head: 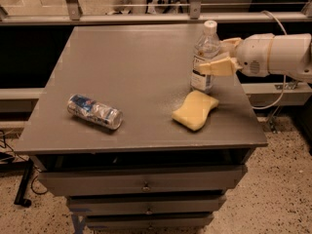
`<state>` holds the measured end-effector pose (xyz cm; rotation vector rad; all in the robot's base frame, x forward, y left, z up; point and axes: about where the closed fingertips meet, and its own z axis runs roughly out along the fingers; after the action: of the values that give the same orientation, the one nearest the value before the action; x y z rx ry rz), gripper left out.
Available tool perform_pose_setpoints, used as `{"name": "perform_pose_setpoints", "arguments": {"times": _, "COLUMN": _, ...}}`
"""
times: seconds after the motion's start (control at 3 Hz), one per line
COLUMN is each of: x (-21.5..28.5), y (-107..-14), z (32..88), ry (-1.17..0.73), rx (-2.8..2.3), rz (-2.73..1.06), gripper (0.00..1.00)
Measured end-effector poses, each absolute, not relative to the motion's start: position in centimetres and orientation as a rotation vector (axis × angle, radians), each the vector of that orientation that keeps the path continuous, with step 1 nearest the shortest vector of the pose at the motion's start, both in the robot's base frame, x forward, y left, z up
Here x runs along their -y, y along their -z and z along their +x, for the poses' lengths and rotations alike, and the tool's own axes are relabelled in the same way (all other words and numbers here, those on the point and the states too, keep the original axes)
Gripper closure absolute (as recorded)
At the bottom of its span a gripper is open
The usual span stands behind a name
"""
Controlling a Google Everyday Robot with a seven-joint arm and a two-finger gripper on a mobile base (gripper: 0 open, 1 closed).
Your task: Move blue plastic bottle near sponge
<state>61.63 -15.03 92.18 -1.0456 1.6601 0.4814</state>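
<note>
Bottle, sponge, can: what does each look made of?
The blue plastic bottle looks like clear, glossy, thin plastic, see-through above its paper-like label; the hand grips it at mid-height. The sponge looks like pale yellow matte foam, probably soft. The can looks like shiny thin metal, likely aluminium, dented.

The hand [210, 56], sitting at about 2 o'clock over the desk [122, 57], is showing a pale yellow, matte colour. Toward 3 o'clock from it, a glossy white rounded wrist housing [253, 57], carrying a small greyish speckled patch on its side, is widening into a thick white cylindrical arm [292, 55]. A thin pale cable [275, 21] is arching over the arm at 12 o'clock, and another is looping below it toward 5 o'clock.
</note>
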Motion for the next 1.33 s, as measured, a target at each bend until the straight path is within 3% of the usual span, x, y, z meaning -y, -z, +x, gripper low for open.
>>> {"name": "perform_pose_setpoints", "arguments": {"times": 0.67, "x": 14.49, "y": -92.01, "z": 61.6, "ry": -0.498, "rx": -1.657, "rz": -1.066, "gripper": 0.13}}
{"name": "perform_pose_setpoints", "arguments": {"times": 1.0, "x": 14.16, "y": -91.76, "z": 61.63, "ry": -0.51, "rx": -1.658, "rz": -1.081, "gripper": 0.0}}
{"name": "perform_pose_setpoints", "arguments": {"times": 1.33, "x": 14.55, "y": -91.68, "z": 61.69, "ry": -0.518, "rx": -1.65, "rz": -1.091, "gripper": 0.0}}
